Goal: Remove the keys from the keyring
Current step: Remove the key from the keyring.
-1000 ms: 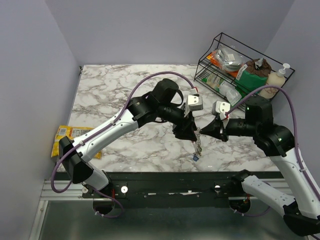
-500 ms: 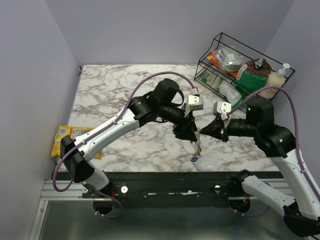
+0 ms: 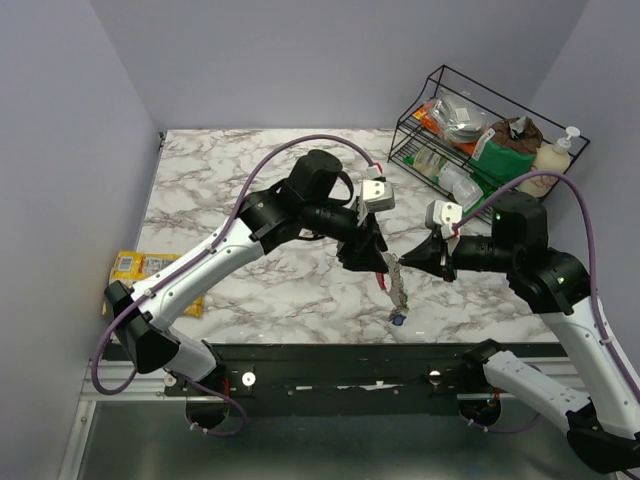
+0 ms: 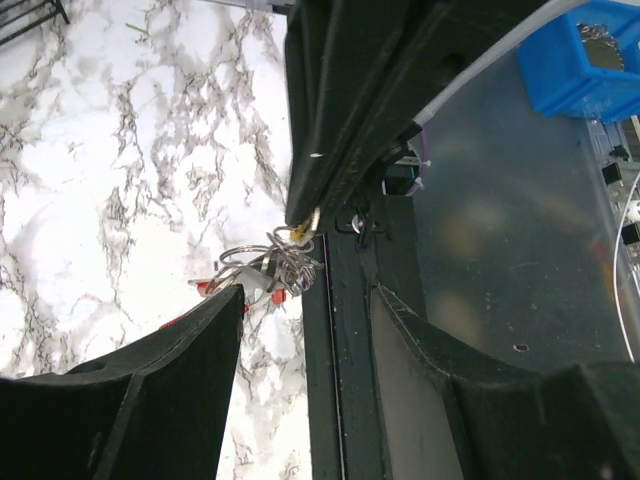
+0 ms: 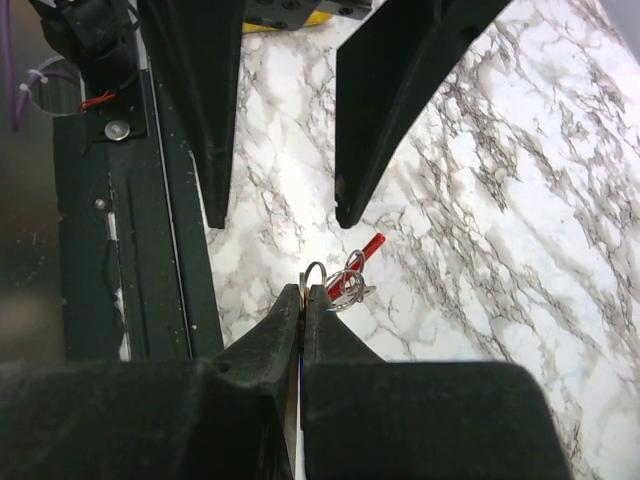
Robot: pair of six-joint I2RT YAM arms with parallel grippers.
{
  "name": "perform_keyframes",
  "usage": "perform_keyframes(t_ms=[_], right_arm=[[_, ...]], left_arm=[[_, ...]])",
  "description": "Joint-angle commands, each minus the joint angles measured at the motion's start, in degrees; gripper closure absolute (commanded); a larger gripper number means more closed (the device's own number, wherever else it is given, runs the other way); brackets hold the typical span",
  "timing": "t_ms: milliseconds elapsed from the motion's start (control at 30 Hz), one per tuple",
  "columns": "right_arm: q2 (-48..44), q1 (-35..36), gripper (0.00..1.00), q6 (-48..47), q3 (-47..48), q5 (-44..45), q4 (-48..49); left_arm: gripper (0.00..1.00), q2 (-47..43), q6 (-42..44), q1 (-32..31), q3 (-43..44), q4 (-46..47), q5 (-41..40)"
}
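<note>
Right wrist view: right gripper (image 5: 303,292) pinches shut on the keyring (image 5: 345,288), keys (image 3: 397,308) dangling. Alongside, the left gripper (image 5: 280,218) gapes open.

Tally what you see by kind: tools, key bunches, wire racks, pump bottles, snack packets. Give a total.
tools: 2 (left tool, right tool)
key bunch: 1
wire rack: 1
pump bottle: 1
yellow snack packet: 1
Total: 6

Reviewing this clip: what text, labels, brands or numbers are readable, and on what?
Nothing can be read in any view.
Print on the yellow snack packet: too small to read.
Labels on the packets in the wire rack: blurred.
The blue key tag: too small to tell.
</note>
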Motion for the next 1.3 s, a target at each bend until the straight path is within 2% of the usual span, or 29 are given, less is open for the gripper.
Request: perform_keyframes(t_ms=[0, 467, 1100, 1267], right_arm=[[0.16, -0.42, 0.99, 1.03, 0.41, 1.08, 3.01], [-0.02, -0.68, 0.98, 1.47, 0.32, 1.87, 3.63], [1.03, -0.68, 0.98, 1.65, 0.06, 2.84, 4.51], [1.12, -0.77, 0.98, 1.74, 0.76, 1.70, 4.16]], left_arm=[[0.39, -1.72, -0.48, -0.05, -0.99, 1.26, 2.43], [0.41, 1.36, -1.71, -0.67, -1.96, 2.05, 6.39], [0.41, 0.74, -1.98, -0.67, -2.13, 2.84, 6.48], [0.41, 1.97, -3.54, -0.67, -2.84, 3.90, 2.89]])
